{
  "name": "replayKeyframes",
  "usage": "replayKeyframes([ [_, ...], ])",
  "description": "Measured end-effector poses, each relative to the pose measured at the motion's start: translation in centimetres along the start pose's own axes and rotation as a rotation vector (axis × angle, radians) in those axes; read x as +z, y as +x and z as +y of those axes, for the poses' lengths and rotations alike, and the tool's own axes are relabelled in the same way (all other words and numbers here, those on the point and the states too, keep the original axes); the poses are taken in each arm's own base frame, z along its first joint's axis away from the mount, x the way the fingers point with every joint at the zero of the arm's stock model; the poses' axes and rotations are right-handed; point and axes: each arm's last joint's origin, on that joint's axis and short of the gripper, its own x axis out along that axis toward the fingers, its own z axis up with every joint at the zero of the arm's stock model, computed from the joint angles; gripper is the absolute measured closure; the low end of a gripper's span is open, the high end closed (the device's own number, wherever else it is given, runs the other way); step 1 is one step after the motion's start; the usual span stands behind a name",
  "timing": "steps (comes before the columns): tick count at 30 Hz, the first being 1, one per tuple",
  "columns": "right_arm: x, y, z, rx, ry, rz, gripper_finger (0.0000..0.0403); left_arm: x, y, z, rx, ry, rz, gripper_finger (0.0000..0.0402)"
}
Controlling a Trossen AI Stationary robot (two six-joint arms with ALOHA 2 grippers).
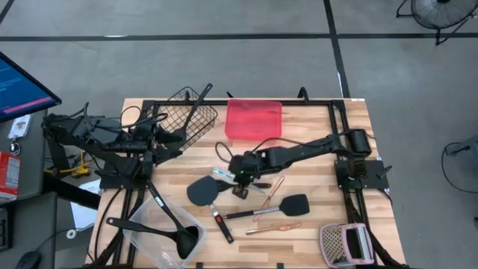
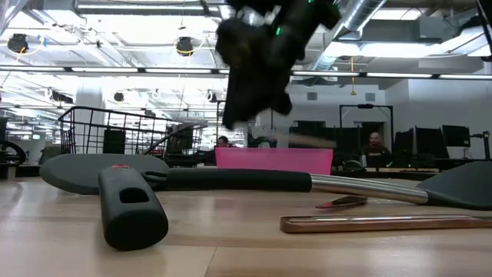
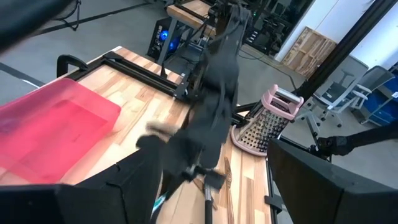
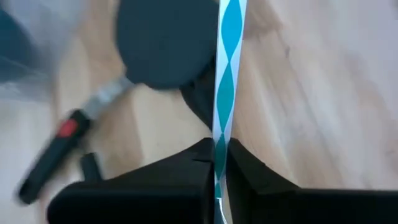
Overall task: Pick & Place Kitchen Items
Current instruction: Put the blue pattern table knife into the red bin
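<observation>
Right gripper point(image 1: 237, 178) at table centre, fingers pressed together on thin teal-and-white striped stick point(image 4: 224, 81), lifted above wood. Left gripper point(image 1: 173, 140) beside wire basket point(image 1: 196, 119), fingers wide apart, holding nothing. Basket contains one black utensil point(image 1: 196, 110) leaning on rim. Red tray point(image 1: 254, 119): no contents visible. Clear tub point(image 1: 153, 237) holds black ladle point(image 1: 175, 224) and a second black utensil point(image 1: 134, 225). Black spatula point(image 1: 202, 192), black turner point(image 1: 287, 205), copper sticks point(image 1: 275, 224) loose on table point(image 1: 314, 157). Pink grater point(image 1: 343, 243) at near right corner.
</observation>
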Motion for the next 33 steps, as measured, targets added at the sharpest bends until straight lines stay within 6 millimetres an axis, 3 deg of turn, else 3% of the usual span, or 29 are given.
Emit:
replayKeyframes([
  [8,3.1,-8.6,-3.5,-0.014,0.005,-0.165,0.039,0.0,-0.1,0.0,-0.001,-0.001,-0.002,0.0131],
  [14,4.8,-11.6,-8.0,-0.082,0.023,-0.276,0.0392,0.0,-0.1,0.0,-0.001,-0.001,-0.001,0.0131],
  [18,5.8,-11.2,-11.9,-0.159,0.018,-0.3,0.039,0.0,-0.1,0.0,-0.001,-0.001,-0.002,0.0131],
  [26,6.1,-7.0,-19.7,-0.3,-0.022,-0.223,0.0391,0.0,-0.1,0.0,-0.001,0.019,-0.002,0.0131],
  [33,4.8,-4.2,-23.6,-0.346,-0.02,-0.103,0.039,0.0,-0.1,0.0,-0.001,0.022,-0.002,0.0131],
])
